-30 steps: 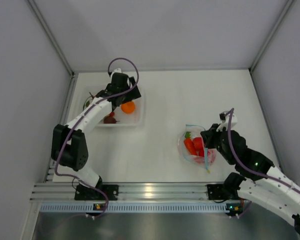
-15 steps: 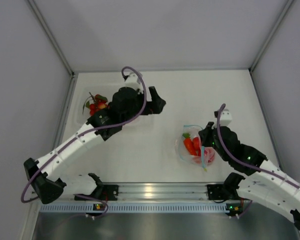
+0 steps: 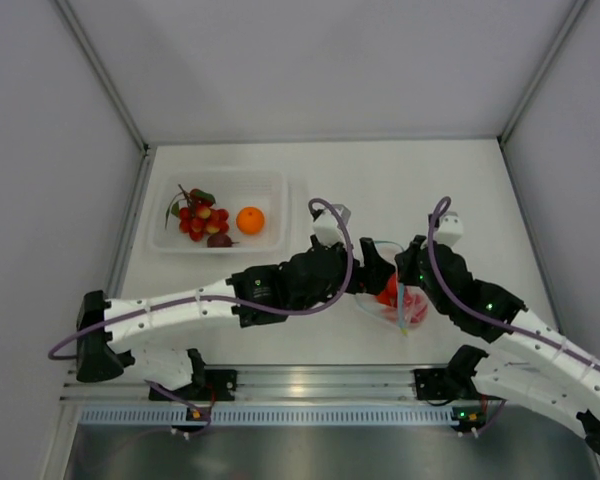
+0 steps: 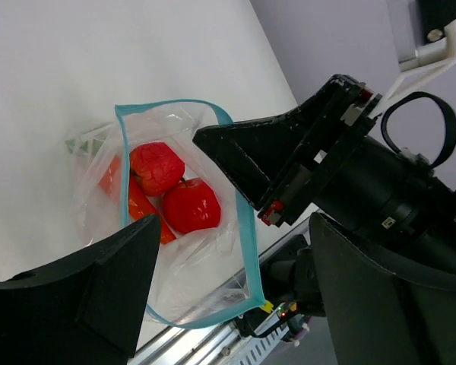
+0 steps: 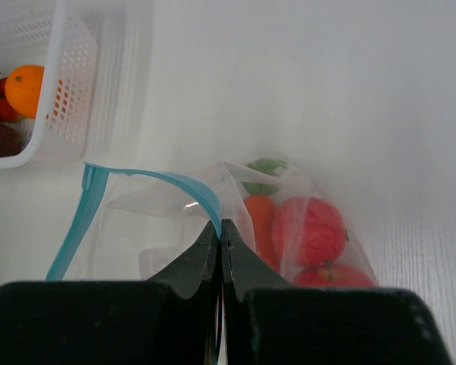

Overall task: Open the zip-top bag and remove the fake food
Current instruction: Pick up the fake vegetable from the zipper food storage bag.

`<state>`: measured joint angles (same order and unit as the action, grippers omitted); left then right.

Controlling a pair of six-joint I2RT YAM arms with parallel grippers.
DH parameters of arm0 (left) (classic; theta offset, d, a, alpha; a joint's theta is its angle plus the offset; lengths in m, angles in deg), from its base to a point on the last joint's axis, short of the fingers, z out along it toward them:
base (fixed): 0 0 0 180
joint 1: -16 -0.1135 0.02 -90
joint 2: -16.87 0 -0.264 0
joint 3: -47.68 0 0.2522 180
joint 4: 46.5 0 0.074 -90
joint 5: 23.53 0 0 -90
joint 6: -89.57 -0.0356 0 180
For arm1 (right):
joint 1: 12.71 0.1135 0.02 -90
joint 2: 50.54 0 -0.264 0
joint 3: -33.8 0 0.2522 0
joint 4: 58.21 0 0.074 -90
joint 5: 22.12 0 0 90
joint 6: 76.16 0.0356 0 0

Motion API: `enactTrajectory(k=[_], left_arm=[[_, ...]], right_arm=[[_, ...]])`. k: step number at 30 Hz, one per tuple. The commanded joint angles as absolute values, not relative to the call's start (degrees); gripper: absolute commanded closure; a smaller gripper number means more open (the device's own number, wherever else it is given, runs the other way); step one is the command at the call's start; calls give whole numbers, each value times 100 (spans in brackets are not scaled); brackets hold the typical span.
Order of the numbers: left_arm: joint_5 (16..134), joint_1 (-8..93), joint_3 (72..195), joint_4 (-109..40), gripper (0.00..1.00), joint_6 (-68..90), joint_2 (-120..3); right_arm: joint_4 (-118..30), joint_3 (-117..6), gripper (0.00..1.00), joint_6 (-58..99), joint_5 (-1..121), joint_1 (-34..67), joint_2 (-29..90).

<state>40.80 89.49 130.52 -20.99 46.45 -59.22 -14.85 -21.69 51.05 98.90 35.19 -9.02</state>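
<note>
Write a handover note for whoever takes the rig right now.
Left gripper: open, empty, poised at the mouth of the bag.
Right gripper: shut on the bag's rim, holding the mouth open.
Done: bag unzipped; berries, orange and a dark piece lie in the tray.
Left: two red fruits and the carrot are inside the bag; take them out.

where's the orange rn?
Top view, far left: the orange sits in the tray, just right of the berry cluster, with the dark piece near-left of it.
</note>
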Motion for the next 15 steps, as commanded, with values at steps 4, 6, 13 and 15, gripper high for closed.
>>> enactTrajectory(k=[4,6,13,15], left_arm=[[3422,9027,12797,-3019,39,5345,-6240],[3334,9027,12806,-3072,55,5555,-6398],[3114,9018,13113,-3213,67,5679,-7162],[2964,9009,13158,-3213,69,5723,-7469]], right_arm=[[-1835,-2346,100,5558,10163,3598,-906],[-1835,-2338,100,5672,10197,3607,-906],[-1879,-2346,100,5770,10250,3686,-914],[-1826,-2364,100,5796,10364,3703,-967]])
